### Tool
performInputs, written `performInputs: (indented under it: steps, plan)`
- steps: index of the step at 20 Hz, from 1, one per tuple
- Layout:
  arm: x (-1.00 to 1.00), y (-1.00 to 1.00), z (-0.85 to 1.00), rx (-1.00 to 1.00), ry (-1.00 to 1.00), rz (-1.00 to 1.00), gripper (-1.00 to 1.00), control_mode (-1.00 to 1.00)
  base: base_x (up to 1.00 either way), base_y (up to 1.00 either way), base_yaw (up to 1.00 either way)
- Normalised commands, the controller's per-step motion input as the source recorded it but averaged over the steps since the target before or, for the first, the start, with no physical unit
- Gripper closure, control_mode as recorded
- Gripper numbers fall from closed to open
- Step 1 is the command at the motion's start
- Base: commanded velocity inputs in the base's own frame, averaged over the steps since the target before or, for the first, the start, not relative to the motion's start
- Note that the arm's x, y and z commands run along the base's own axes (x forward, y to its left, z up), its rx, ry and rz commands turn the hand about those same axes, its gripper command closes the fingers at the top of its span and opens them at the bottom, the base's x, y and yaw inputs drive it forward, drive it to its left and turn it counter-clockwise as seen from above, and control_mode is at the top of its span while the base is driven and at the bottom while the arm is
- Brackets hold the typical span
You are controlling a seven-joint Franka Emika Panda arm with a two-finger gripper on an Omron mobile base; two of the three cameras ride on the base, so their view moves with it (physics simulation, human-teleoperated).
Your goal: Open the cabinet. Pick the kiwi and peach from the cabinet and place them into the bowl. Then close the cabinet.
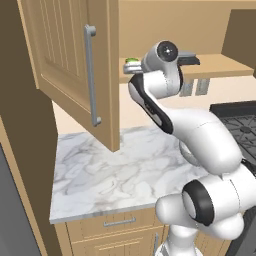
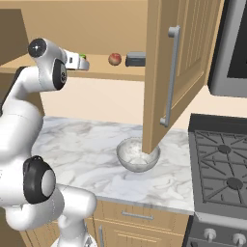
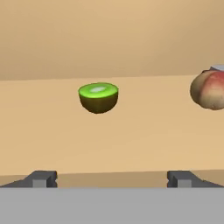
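Kiwi: halved, cut face up, on cabinet shelf, left of peach. Likely light, soft, slippery; best gripped across rounded skin. Fingers spread wide, holding nothing.

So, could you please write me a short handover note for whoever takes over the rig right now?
Gripper: open, empty, raised at shelf height and aimed into the cabinet.
Cabinet: both doors swung open.
Kiwi: a half, cut face up, on the shelf ahead of the gripper, untouched.
Peach: on the same shelf, beside a dark grey block.
Bowl: on the marble counter below the open right door, no fruit visible in it.
Done: cabinet opened.
Left: move the kiwi and the peach to the bowl, then close the cabinet.
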Motion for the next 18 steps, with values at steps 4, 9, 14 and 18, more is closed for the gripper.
performInputs:
  steps: [4,9,14,18]
  plan:
    - [0.35,0.0,0.0,0.0,0.0,0.0,-1.0,-1.0,0.0,0.0,0.0]
    - [0.27,0.0,0.01,0.0,0.0,0.0,-1.0,-1.0,0.0,0.0,0.0]
    - [0.25,0.0,0.02,0.0,0.0,-0.02,-1.0,-1.0,0.0,0.0,0.0]
    - [0.3,0.0,0.0,0.0,0.0,-0.03,-1.0,-1.0,0.0,0.0,0.0]
